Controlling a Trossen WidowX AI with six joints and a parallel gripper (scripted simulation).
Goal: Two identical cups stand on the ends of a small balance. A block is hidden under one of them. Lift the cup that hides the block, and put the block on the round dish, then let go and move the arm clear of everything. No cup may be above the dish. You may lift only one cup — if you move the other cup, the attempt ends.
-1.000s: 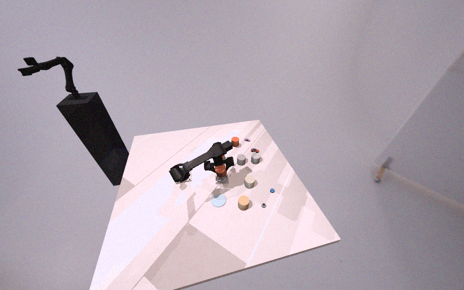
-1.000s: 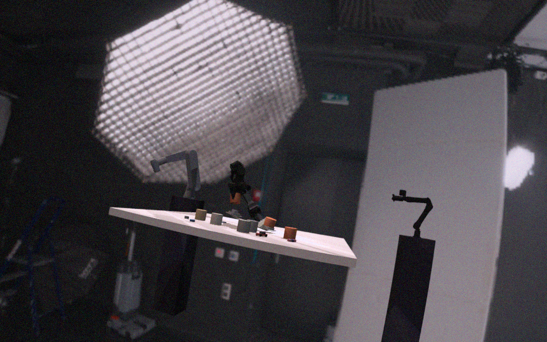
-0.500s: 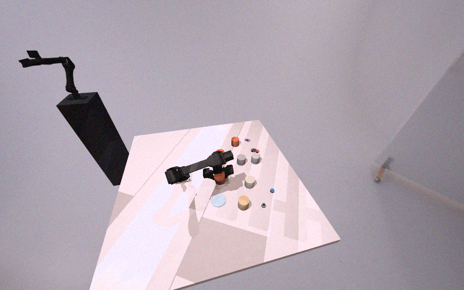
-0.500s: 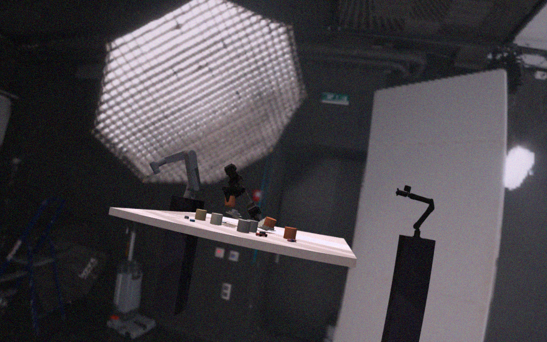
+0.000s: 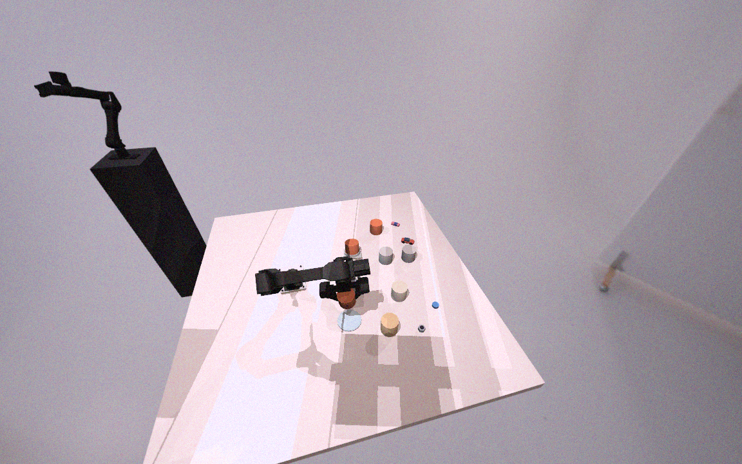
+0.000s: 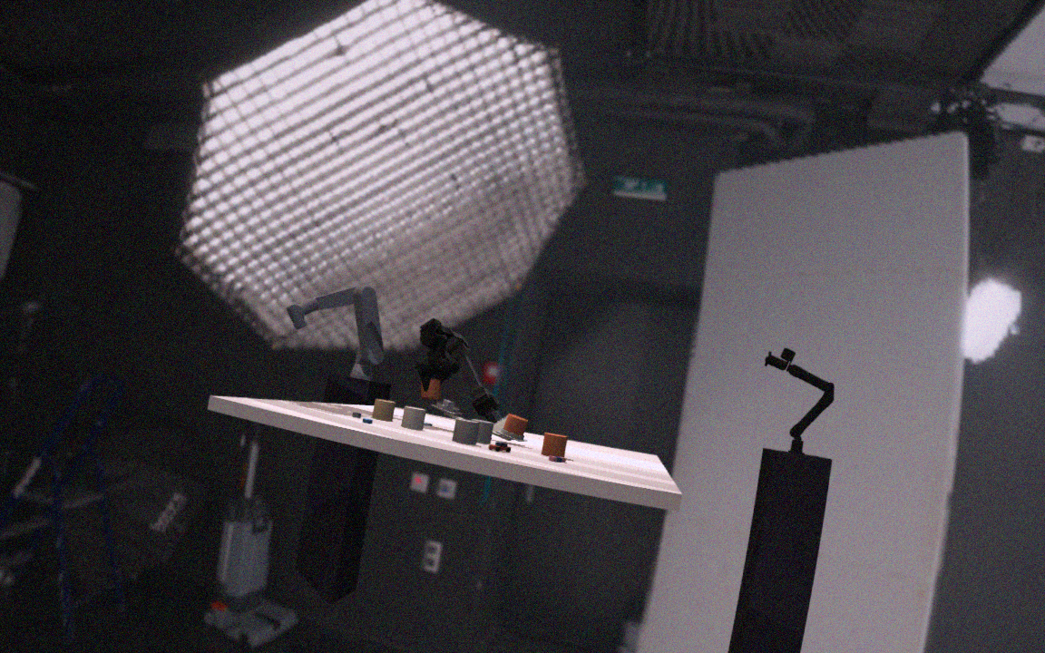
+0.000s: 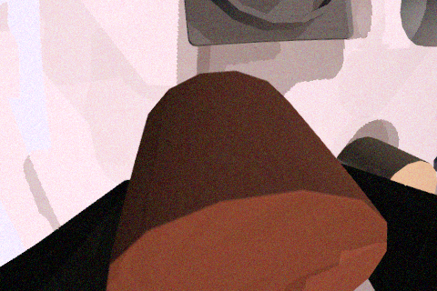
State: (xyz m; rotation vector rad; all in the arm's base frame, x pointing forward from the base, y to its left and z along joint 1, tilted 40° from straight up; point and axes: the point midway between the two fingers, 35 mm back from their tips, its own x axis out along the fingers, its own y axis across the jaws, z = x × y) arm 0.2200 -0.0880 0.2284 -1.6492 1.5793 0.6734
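My gripper (image 5: 346, 295) (image 6: 430, 384) (image 7: 228, 180) is shut on an orange cup (image 5: 346, 301) (image 6: 429, 389) (image 7: 228, 145), held tilted above the table. In the top view this cup is just behind the pale blue round dish (image 5: 348, 321); whether its edge overhangs the dish is unclear. The other orange cup (image 5: 351, 246) (image 6: 514, 425) stands on the far end of the balance. The near end of the balance (image 6: 444, 407) (image 7: 218, 32) shows a square plate with a dark ring in the wrist view. Dark shapes are inside the ring; I cannot make out the block.
A tan cylinder (image 5: 389, 324) (image 6: 383, 410) (image 7: 414, 176) stands right of the dish. A cream cylinder (image 5: 399, 291) (image 6: 413, 417) and two grey cylinders (image 5: 385, 255) (image 5: 408, 253) stand farther back. A third orange cup-like cylinder (image 5: 376, 226) (image 6: 553, 444), toy cars, a nut and a blue disc lie around.
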